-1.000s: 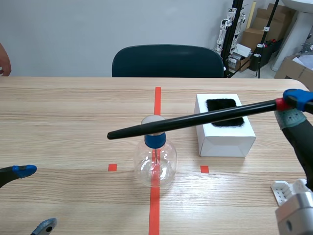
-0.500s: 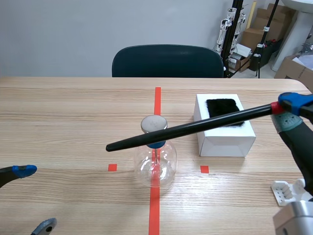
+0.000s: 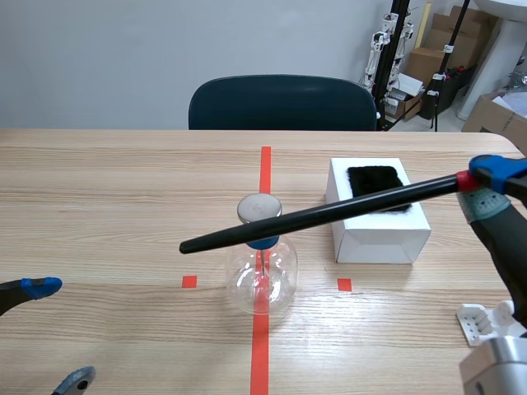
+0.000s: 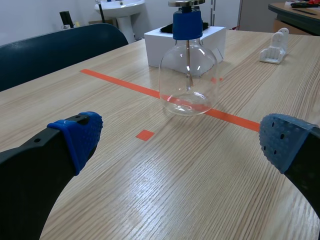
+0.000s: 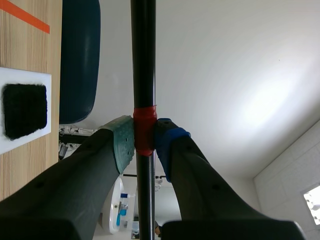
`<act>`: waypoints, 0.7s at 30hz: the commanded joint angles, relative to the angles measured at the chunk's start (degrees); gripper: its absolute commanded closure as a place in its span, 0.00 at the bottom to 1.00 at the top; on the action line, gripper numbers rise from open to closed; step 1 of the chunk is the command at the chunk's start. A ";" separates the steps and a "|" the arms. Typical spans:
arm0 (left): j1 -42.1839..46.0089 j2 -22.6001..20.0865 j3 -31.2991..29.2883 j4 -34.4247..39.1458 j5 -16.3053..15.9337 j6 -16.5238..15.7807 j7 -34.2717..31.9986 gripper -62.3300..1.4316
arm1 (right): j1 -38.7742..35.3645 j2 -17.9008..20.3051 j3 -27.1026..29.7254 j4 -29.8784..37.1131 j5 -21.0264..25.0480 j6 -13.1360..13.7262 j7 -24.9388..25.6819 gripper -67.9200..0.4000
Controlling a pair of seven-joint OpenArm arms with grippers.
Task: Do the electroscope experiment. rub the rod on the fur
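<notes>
Scene view: I see one big wooden table [image 3: 99, 181]. One dark chair [image 3: 282, 103] stands at its far edge. One white box [image 3: 380, 234] sits on the right half, well back from the near edge. One round glass flask [image 3: 262, 280] stands on the long red tape line [image 3: 265, 169], near the box but not touching it. It has one blue cap [image 3: 263, 242] and one grey metal disc [image 3: 259, 207] on top.

One long black rod [image 3: 321, 215] runs from the right gripper [image 3: 486, 185] over the box and crosses in front of the flask's neck. Its tip ends just past the flask.

One black fur patch [image 3: 375, 177] lies on top of the box, under the rod. I cannot tell if they touch.

A wide stretch of wood lies between the flask and my left gripper [image 3: 59, 333], which sits low by the near edge. One small white plastic piece [image 3: 482, 321] lies by the right arm.

The right wrist view shows me something the scene view does not. The two pads are squeezed tight on the rod's red band [image 5: 144, 130], and the fur is off to one side of the rod.

The left wrist view shows the left fingers spread wide with nothing between them. The flask stands ahead of them, well apart.
</notes>
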 commanded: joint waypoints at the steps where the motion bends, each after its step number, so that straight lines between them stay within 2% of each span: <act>1: -0.15 -0.33 0.00 0.76 -0.74 -0.09 -2.86 0.00 | 0.68 0.31 0.37 0.85 0.48 -1.03 -0.42 1.00; 21: -0.15 -0.33 0.00 0.76 -0.74 -0.09 -2.86 0.00 | 0.68 0.31 0.37 0.85 0.66 -1.03 -0.85 1.00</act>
